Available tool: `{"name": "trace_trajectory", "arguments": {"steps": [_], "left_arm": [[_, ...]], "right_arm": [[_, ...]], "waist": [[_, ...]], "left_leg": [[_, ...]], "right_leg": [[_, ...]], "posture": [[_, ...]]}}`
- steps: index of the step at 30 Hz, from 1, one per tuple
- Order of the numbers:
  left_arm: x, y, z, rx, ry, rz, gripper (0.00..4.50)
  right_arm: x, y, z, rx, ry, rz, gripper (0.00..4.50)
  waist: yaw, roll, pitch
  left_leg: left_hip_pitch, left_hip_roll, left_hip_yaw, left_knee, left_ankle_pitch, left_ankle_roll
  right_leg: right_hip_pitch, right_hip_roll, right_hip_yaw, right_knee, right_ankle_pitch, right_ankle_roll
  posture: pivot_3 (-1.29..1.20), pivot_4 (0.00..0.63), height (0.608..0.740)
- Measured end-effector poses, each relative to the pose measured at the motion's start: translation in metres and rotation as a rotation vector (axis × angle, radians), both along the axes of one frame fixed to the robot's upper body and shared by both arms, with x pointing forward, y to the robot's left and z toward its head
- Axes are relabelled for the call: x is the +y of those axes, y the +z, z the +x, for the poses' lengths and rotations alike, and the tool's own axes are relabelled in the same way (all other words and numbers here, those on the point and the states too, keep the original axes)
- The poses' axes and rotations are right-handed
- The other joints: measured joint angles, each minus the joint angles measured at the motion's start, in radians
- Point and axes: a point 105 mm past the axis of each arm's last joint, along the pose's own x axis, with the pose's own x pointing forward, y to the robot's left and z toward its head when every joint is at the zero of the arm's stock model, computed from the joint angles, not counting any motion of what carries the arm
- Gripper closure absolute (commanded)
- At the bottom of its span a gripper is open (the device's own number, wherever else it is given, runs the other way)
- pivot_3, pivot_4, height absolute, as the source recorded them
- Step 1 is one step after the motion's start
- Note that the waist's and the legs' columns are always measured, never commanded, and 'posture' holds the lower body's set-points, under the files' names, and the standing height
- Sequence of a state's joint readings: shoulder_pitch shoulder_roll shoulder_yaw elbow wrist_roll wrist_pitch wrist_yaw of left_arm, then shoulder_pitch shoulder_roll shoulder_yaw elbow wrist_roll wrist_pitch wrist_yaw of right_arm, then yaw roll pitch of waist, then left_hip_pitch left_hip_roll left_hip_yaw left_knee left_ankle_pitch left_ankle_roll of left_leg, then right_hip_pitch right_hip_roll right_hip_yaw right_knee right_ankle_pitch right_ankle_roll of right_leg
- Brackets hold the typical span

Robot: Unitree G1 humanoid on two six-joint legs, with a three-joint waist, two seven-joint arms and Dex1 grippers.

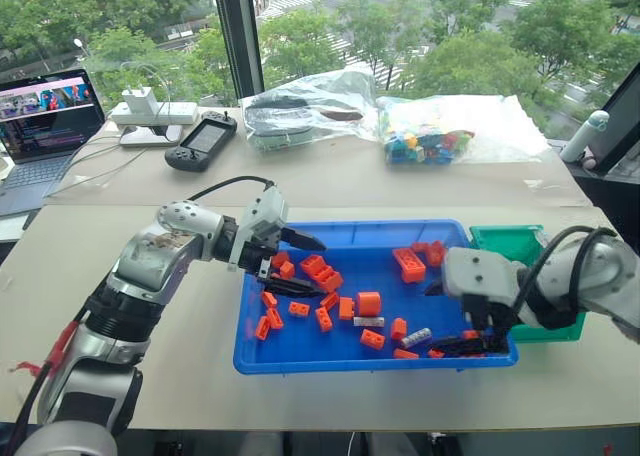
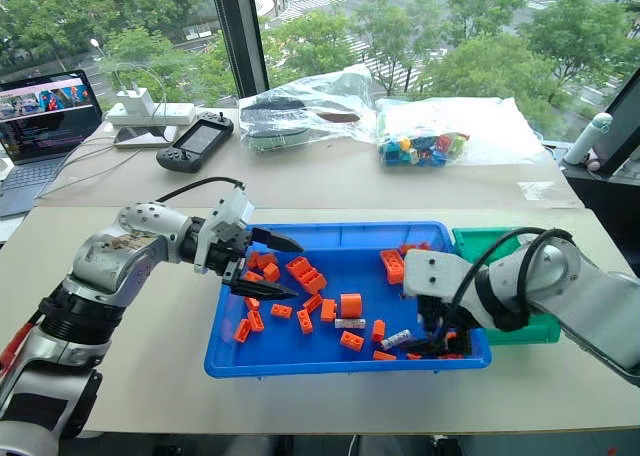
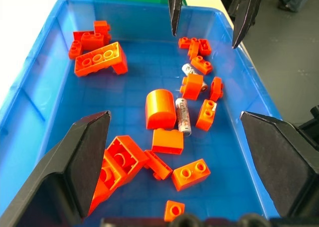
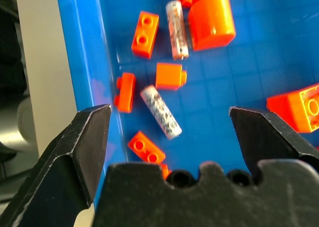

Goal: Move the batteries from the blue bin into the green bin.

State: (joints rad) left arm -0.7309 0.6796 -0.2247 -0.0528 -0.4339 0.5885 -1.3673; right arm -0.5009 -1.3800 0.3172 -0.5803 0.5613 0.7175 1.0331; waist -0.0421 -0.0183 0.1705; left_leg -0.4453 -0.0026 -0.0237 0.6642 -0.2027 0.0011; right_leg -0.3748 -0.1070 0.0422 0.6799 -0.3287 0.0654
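The blue bin [image 1: 350, 227] sits mid-table holding several orange bricks [image 1: 320, 272] and two silver batteries. One battery [image 1: 368, 322] lies beside an orange cylinder, the other [image 1: 416, 337] near the front right rim. My right gripper [image 4: 169, 112] hangs open just above that second battery [image 4: 160, 112], one finger on either side, holding nothing. Over the bin's left part my left gripper [image 1: 315, 268] is open and empty, pointing across the bin toward the first battery [image 3: 183, 116]. Against the blue bin's right end stands the green bin [image 1: 510, 242], partly behind my right arm.
Behind the bins, on the far table, lie a laptop [image 1: 40, 126], a power strip [image 1: 150, 112], a handheld game console [image 1: 201, 141], clear plastic bags [image 1: 300, 106] and a bag of coloured bricks [image 1: 430, 142]. A white bottle [image 1: 583, 136] stands at the right edge.
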Motion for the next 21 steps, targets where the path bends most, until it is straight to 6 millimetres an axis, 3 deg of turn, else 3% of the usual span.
{"name": "trace_trajectory", "arguments": {"steps": [1, 3, 21], "left_arm": [[0.000, 0.000, 0.000, 0.001, 0.000, 0.000, 0.00], [0.000, -0.001, 0.000, 0.001, 0.002, 0.000, 0.00], [0.002, -0.002, 0.001, -0.008, 0.019, 0.003, 0.00]], "right_arm": [[-0.001, -0.001, 0.001, 0.002, -0.001, 0.003, 0.71], [-0.005, -0.004, 0.001, 0.019, 0.004, -0.012, 1.33], [0.001, -0.035, 0.010, 0.018, 0.047, -0.022, 1.33]], "waist": [[0.000, 0.000, 0.000], [0.002, 0.000, 0.000], [0.005, 0.000, 0.000]], "left_leg": [[0.000, 0.000, 0.000, 0.000, 0.000, 0.000], [0.000, 0.000, 0.000, 0.000, 0.000, 0.000], [0.000, 0.000, -0.001, 0.001, 0.000, 0.000]], "right_leg": [[0.000, 0.000, 0.000, 0.000, 0.000, 0.000], [0.000, 0.000, 0.000, 0.000, 0.000, 0.000], [0.001, 0.000, 0.000, 0.000, 0.000, 0.000]], "posture": [[0.00, 0.150, 0.732], [0.00, 0.150, 0.732], [0.00, 0.150, 0.732]]}}
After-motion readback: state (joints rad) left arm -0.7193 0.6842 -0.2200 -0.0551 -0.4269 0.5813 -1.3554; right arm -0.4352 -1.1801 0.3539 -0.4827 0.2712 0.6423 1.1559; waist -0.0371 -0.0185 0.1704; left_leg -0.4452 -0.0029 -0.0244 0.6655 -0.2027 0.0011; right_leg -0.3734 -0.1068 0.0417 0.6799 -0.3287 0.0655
